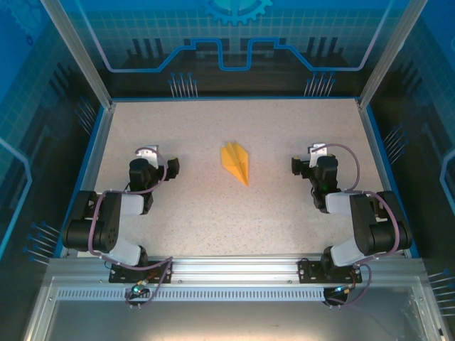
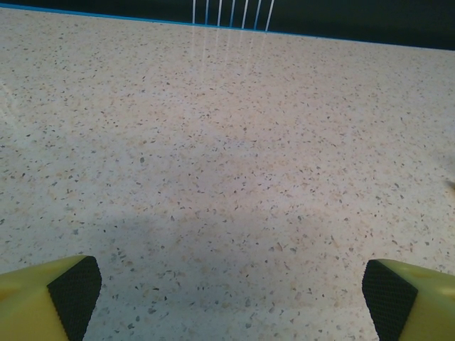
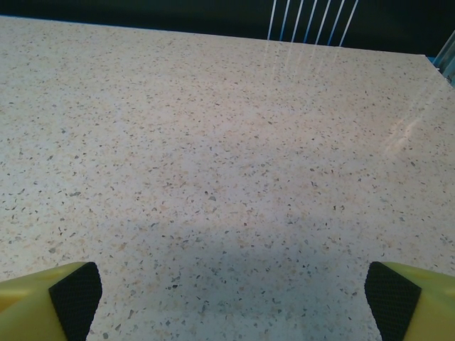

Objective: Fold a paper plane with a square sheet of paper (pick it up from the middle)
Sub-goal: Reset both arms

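**Top view.** The plane [image 1: 236, 162] is found lying on the worktop [image 1: 213, 220], near its middle. It sits between the two tools and well apart from both. It is seen as a narrow orange-yellow dart with a centre crease and layered wings. The point is directed toward the near edge, slightly right, and the wider tail toward the far edge. The folds appear sharp, and the wings seem to lie close to the surface, though their exact lift cannot be told. The left tool [image 1: 171, 167] is placed to the plane's left and the right tool [image 1: 293, 166] to its right, each turned toward the far edge. Neither is touching the paper.

**Left wrist view.** The left tool [image 2: 231, 295] is seen spread wide. Its black pads [image 2: 75, 290] are set at the lower corners, and nothing but bare speckled worktop is found between them.

**Right wrist view.** The right tool [image 3: 231, 297] is likewise spread wide, and nothing is held between its pads [image 3: 77, 293].

**Progress.** The folding is judged complete, since a finished dart is laid down and released. No further step is judged outstanding.
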